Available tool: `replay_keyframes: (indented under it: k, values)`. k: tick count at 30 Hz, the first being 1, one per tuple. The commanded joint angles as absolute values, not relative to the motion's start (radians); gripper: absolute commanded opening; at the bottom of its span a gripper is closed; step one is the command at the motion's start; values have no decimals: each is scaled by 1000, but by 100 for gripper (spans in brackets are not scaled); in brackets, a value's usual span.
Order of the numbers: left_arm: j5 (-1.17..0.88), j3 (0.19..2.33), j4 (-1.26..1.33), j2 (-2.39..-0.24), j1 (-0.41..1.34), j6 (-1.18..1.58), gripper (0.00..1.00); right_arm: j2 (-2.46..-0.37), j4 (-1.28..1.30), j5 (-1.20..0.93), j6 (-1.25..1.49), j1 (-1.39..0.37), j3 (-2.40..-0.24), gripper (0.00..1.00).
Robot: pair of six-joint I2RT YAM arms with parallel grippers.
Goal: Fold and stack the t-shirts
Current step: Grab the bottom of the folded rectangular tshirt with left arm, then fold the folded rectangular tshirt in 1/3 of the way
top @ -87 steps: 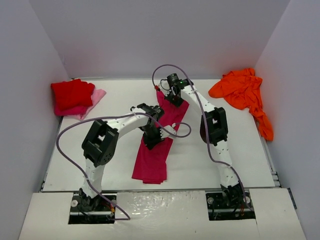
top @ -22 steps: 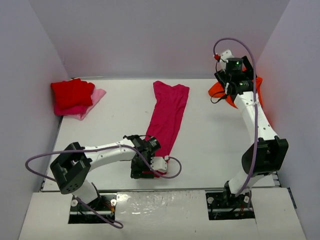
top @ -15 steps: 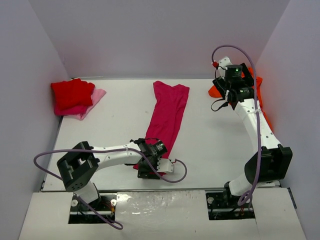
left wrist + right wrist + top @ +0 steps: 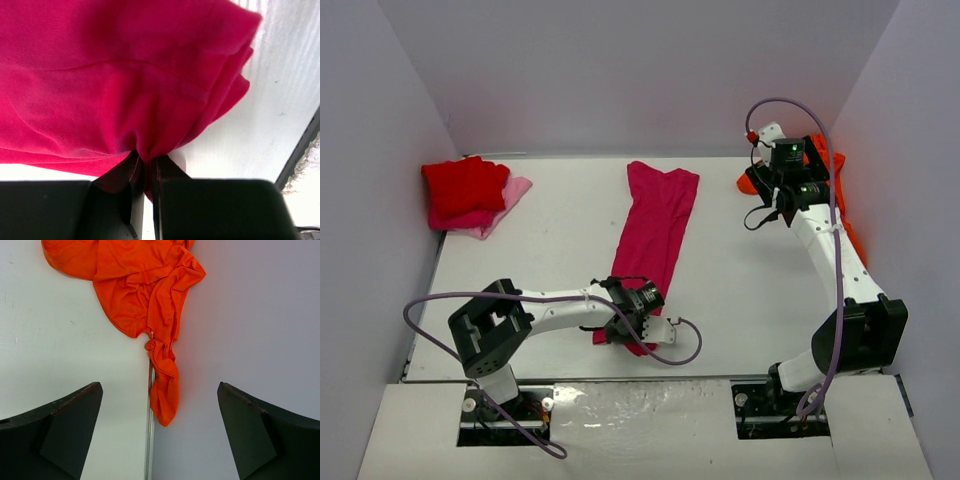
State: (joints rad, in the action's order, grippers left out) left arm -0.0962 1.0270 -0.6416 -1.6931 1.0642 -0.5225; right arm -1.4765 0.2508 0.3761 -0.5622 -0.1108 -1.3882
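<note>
the left gripper (image 4: pixel 145 172) pinches a tiny bit of the pink shirt (image 4: pixel 110 85) — it could slip out when pulled — and the right gripper (image 4: pixel 159 405) hangs open.

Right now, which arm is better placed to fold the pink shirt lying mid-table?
Left, most likely. The left gripper is shut on the near end of the magenta t-shirt. The right gripper hangs open above the orange t-shirt, well off to the right of the magenta one.
</note>
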Motion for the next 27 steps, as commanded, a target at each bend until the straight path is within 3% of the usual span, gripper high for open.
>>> replay_keyframes:
  k: [1, 12, 19, 27]
  values:
    - [-222, 1033, -716, -1702, 1094, -546, 0, -1441, 206, 373, -543, -103, -1375, 97]
    - [-506, 1293, -1333, -1601, 1117, -654, 0, -1427, 207, 342, -536, -98, -1363, 97]
    - [-340, 1387, -1250, -1602, 1075, -631, 0, -1427, 207, 314, -519, -98, -1361, 97]
    - [-209, 1571, -1110, -1760, 908, -715, 0, -1398, 216, 308, -524, -98, -1352, 96]
